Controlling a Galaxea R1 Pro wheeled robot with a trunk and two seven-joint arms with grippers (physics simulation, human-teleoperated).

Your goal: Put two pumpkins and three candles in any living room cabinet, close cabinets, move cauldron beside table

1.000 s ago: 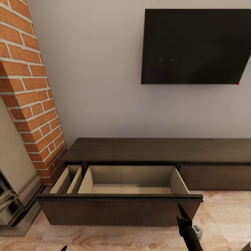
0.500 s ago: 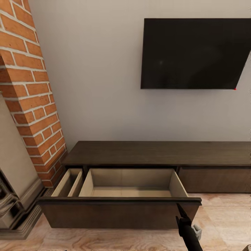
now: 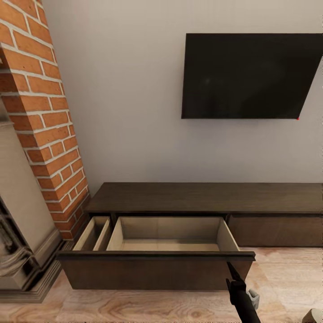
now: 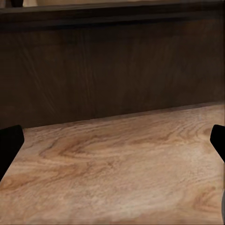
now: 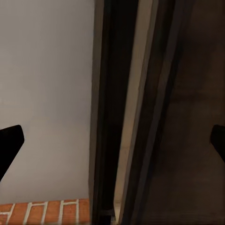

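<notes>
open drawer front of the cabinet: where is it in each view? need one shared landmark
Head view: the drawer front spans the lower middle, pulled out below the cabinet top.
Left wrist view: the dark panel above the floor.
Right wrist view: the dark vertical band.
Shared landmark: the drawer's dark top edge.

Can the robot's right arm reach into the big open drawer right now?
Probably yes. The right gripper sits just by the drawer front near its right end, the drawer is pulled out with its top uncovered, and nothing blocks the way.
</notes>
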